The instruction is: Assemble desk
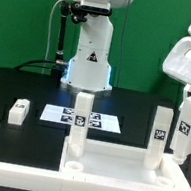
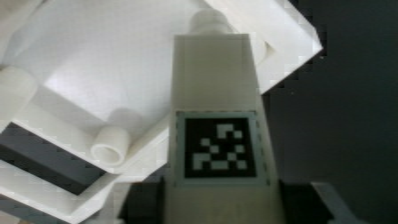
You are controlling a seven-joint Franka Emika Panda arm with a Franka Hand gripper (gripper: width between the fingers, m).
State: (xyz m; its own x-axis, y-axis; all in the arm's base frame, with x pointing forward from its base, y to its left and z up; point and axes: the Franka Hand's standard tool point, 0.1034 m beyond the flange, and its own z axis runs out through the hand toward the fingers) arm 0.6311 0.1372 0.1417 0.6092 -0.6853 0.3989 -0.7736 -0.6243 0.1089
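White plastic leg (image 1: 188, 130): clamps it upright in the half-closed hand (image 2: 222, 203), holds it over the desk top (image 1: 14, 142) at the exterior view's right end, near a standing leg (image 1: 159, 130).

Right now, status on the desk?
Gripper shut on leg. Two legs upright on desk top. Fourth leg lying apart. No obstruction seen.
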